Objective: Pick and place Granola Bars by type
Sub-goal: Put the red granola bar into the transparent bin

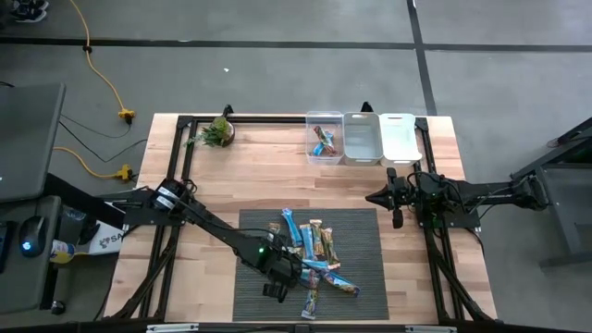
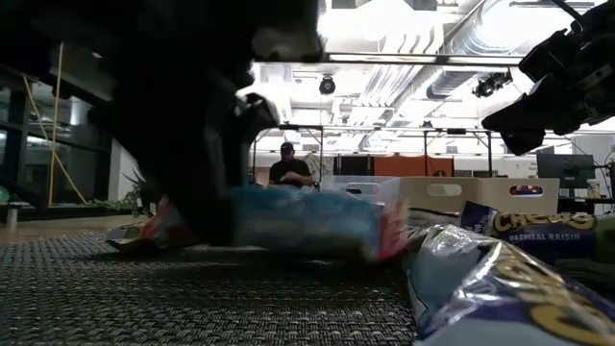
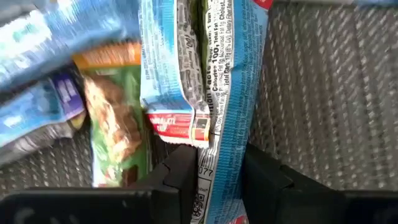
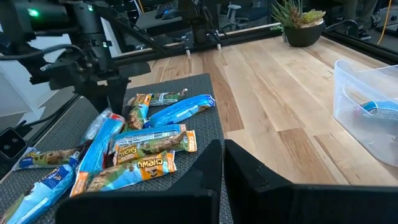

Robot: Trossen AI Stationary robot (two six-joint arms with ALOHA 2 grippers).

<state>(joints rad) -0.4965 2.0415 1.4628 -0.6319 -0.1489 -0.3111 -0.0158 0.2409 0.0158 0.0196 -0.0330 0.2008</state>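
Several granola bars (image 1: 314,254) lie heaped on the dark ribbed mat, mostly blue, some green or orange; the right wrist view shows the heap (image 4: 137,149) too. My left gripper (image 1: 277,277) is down at the heap's near-left side, shut on one blue-wrapped bar (image 3: 227,81). In the low view the bar (image 2: 307,221) shows as a blur beside the dark gripper. My right gripper (image 1: 384,197) waits shut over the bare wood to the right of the mat, its fingers (image 4: 211,165) touching nothing. My left gripper pinches the blue-wrapped bar near one end (image 3: 219,171) between its two fingers (image 3: 177,180), which lie across the bar's width. The fingers come down from above. The wrapper looks narrower between the fingers than farther out. I cannot tell whether the bar is clear of the mat.
Three bins stand at the far edge: the left one (image 1: 324,139) holds a few bars, with the middle one (image 1: 362,137) and the right one (image 1: 400,137) beside it. A potted plant (image 1: 220,131) sits at the far left. A person (image 2: 288,168) is in the room behind.
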